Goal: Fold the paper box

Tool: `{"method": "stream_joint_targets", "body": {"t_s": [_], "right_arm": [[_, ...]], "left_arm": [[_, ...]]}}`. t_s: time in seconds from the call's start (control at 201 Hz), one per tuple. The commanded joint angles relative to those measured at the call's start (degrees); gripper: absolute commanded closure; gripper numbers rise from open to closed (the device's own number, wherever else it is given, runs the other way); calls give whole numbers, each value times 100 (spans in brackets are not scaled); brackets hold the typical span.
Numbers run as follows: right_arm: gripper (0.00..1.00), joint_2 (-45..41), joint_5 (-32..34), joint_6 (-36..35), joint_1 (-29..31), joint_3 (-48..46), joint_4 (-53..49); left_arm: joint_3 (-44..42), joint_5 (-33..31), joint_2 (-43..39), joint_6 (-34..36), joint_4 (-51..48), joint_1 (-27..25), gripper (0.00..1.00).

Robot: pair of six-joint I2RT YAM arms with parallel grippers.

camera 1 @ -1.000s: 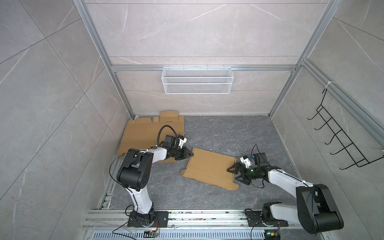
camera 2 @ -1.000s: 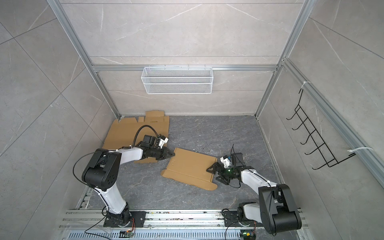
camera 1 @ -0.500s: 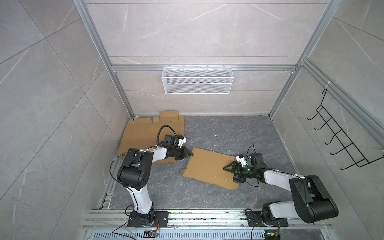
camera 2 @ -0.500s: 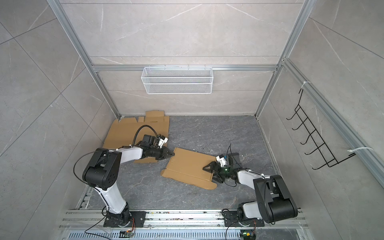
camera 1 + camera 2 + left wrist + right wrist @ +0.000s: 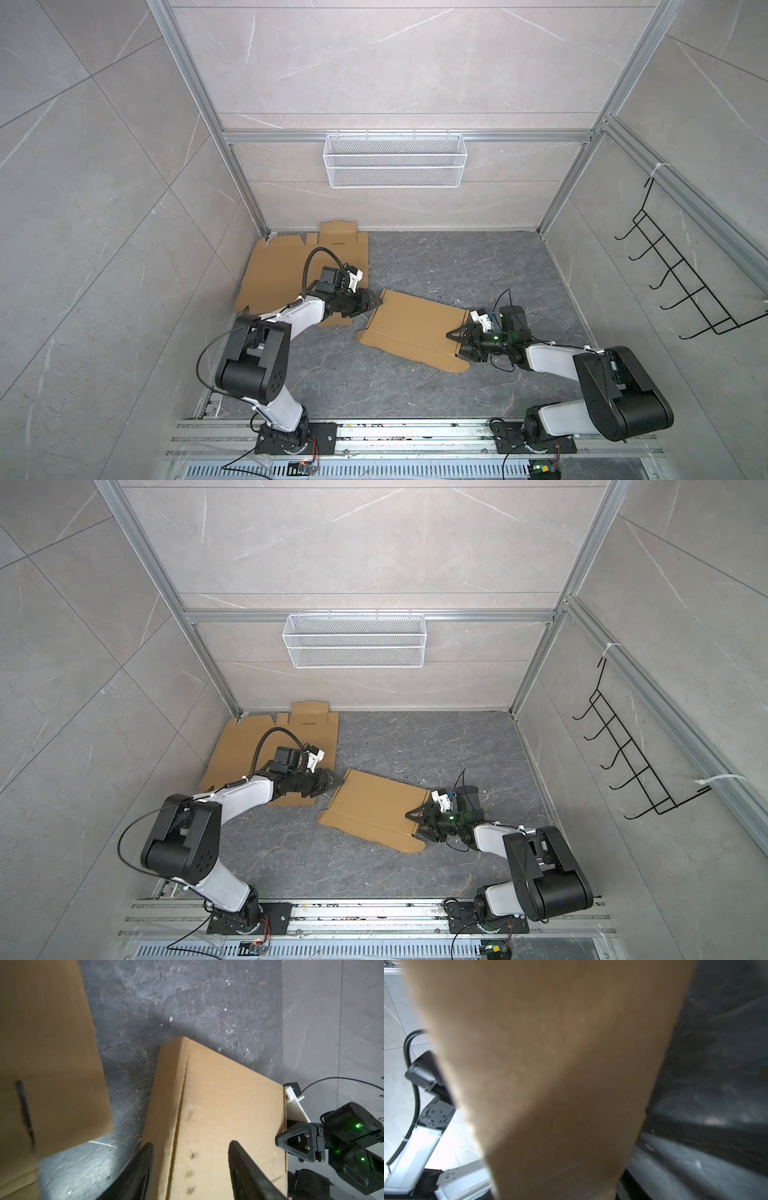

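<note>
**Item 1, box** (image 5: 415, 328): brown cardboard, partly folded, lying mid-floor (image 5: 457, 266) between my two grippers, about where it lay a second ago.

**Item 2, left gripper** (image 5: 376, 302): at the box's left corner. My fingers (image 5: 143, 1167) were nearly together a second ago. They now stand spread to either side of that end and pinch nothing.

**Item 3, right gripper** (image 5: 457, 344): a second ago just off the box's right edge, now reached in over it, one finger above the cardboard and one lower. Fingers are drawn in from wider, yet apart; no firm pinch seen.

**Item 4, flat sheet** (image 5: 282, 270): under my left arm, toward the back-left corner, untouched.

**Note:** I judge this a change of grip, left letting go and right taking the edge. Folding is barely begun.
</note>
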Motion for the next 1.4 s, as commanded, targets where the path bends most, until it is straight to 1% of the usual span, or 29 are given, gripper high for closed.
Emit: {"method": "stream_joint_targets", "body": {"t_s": [0.0,0.045,0.095,0.1,0.114,0.119,0.124,0.139,0.194,0.219,0.259,0.274,0.324,0.378,0.428,0.488,0.533,0.572,0.612,0.677,0.771,0.931,1.03,1.105,1.195,1.394], "right_arm": [[48,-93,-293,558,-118,239,169],[49,-137,-377,612,-168,322,81],[49,-175,-451,630,-221,447,-106],[49,-181,-456,636,-231,462,-115],[49,-192,-483,639,-240,493,-154],[49,-194,-485,653,-250,503,-166],[49,-195,-490,656,-250,517,-172],[49,-208,-509,677,-255,547,-177],[50,-243,-591,758,-307,666,-279],[50,-255,-621,796,-326,727,-344],[50,-266,-687,851,-356,820,-424],[50,-270,-708,866,-368,852,-465],[50,-281,-780,931,-418,968,-607],[50,-292,-843,1020,-451,1079,-694],[50,-292,-907,1094,-479,1180,-788],[50,-301,-964,1213,-512,1278,-815],[50,-293,-1000,1259,-538,1360,-907],[50,-284,-1049,1318,-555,1411,-959],[50,-288,-1094,1424,-569,1425,-925],[50,-316,-1140,1640,-602,1403,-836],[50,-360,-1228,1897,-609,1366,-749],[51,-540,-1372,2120,-612,1404,-878],[51,-658,-1451,2157,-620,1486,-1095],[51,-688,-1478,2178,-611,1518,-1179],[51,-672,-1489,2305,-601,1476,-1075],[52,-696,-1550,2840,-481,1345,-487]], "left_arm": [[566,-949,-943,739,-812,-14,29],[657,-1610,-1242,1024,-1018,-19,23],[643,-2385,-1539,1086,-1002,-5,16],[643,-2478,-1566,1086,-1003,-4,13],[632,-2658,-1645,1102,-989,-3,10],[632,-2706,-1659,1112,-988,1,6],[624,-2765,-1691,1121,-983,4,3],[618,-2895,-1772,1141,-979,12,0],[509,-3335,-2035,1055,-868,57,0],[446,-3327,-2138,1028,-736,109,0],[435,-3010,-2242,1152,-629,155,0],[483,-2828,-2267,1247,-649,147,2],[699,-2338,-2296,1590,-935,95,15],[1033,-2152,-2316,1905,-1459,-161,22],[1114,-2336,-2465,2537,-1774,-708,27],[919,-3141,-2741,3642,-1874,-1703,28],[710,-3566,-2868,4329,-1908,-2388,26],[571,-3824,-2921,4696,-1918,-2730,25],[451,-3917,-2939,4953,-1900,-2914,24],[260,-3828,-2971,5345,-1738,-3061,22],[30,-3652,-2922,5991,-1249,-3269,18],[-57,-4162,-2376,7178,-426,-3609,13],[-109,-4346,-2116,7767,82,-3624,8],[-188,-4459,-1971,8182,489,-3620,6],[-179,-4575,-1804,8623,654,-3624,6],[-203,-4612,-1494,9191,858,-3581,7]]}}
